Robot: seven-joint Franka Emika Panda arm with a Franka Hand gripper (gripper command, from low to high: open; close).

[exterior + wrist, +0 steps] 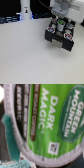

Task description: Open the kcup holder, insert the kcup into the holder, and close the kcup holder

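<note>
- Ext. view: the kcup holder (60, 36) sits right of centre in the frame, on the pale table (25, 60). Its drawer looks pulled out toward the lower part of the frame, w/ round pod slots showing on top.
- The gripper (61, 21) hangs directly above the slots, in the upper right of the frame, very near them. The arm body hides the fingers, so I cannot tell if the claw is apart or clamped.
- Wrist view: almost the whole picture is filled by the green lid of the kcup (52, 119), text "Dark Magic" and "Green Mountain" readable. The lid faces the camera, so the pod's axis runs along the camera's line of sight.
- Key relation, as a judgement: the pod is just under the claw, so the coming move is probably straight down into a slot.
- Ext. view gives the holder and slots but no clear pod; wrist view gives only the pod, no slot rim.
- A tall white bottle-like object (25, 11) stands at upper left, well apart.
</note>
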